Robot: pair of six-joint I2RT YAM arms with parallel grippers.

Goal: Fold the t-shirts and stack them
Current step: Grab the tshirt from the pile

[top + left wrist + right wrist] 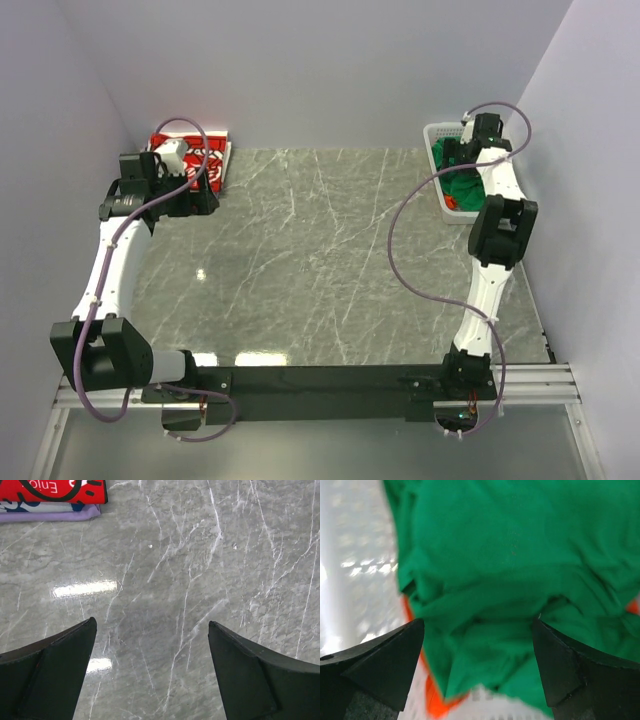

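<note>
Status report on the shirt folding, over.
Left gripper open over table, beside folded red shirt. Right gripper open above green shirt in basket, orange shirt beneath. No obstruction seen.

The left arm (pixel 112 262), at the left of the top view, is wearing white shells along its long links, with boxy black housings (pixel 100 350) sitting at the joints. The right arm (pixel 485 295), at the right, is showing the same white-and-black scheme. A thin mauve-grey cable (pixel 390 235) is looping loosely off each arm. In the wrist views, the left gripper (pixel 151 621) and right gripper (pixel 477 622) are each presenting two matte black, wedge-shaped fingers (pixel 50 675) with bevelled edges.
</note>
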